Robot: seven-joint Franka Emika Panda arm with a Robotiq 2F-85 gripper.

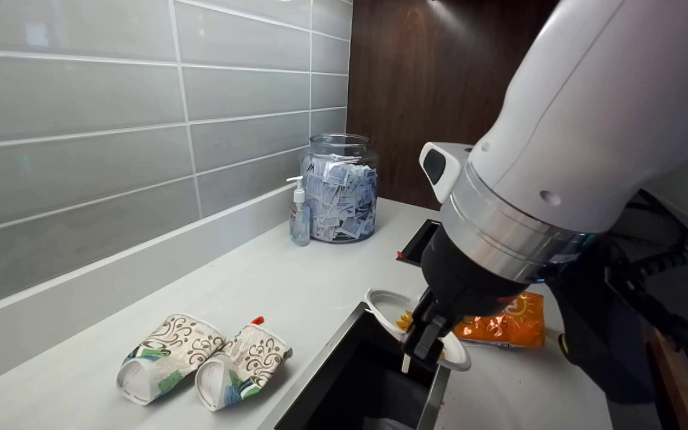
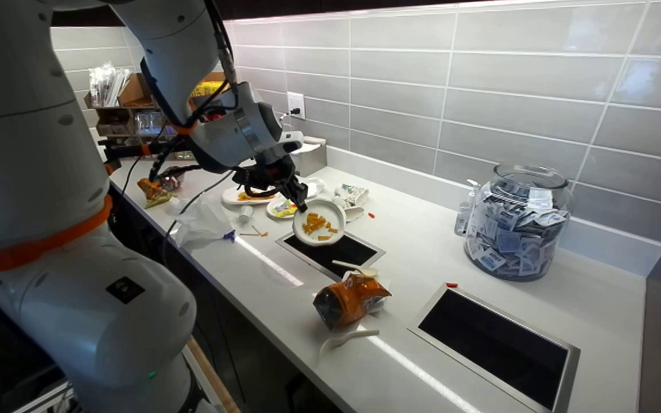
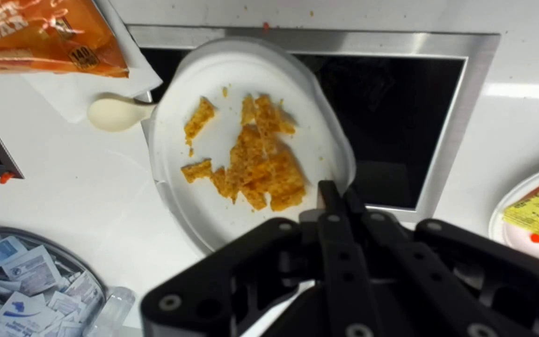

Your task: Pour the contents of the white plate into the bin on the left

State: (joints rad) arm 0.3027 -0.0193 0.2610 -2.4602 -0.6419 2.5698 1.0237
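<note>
The end effector (image 3: 340,194) pinches the white plate (image 3: 241,70) at its edge over a steel-framed bin opening (image 3: 452,135). Orange chip pieces (image 3: 265,168) lie on the plate: lifting looks done, pouring seems left. The white bench (image 2: 411,246), with a 2nd opening (image 2: 571,370), meets a grey tiled wall (image 2: 391,100).
</note>
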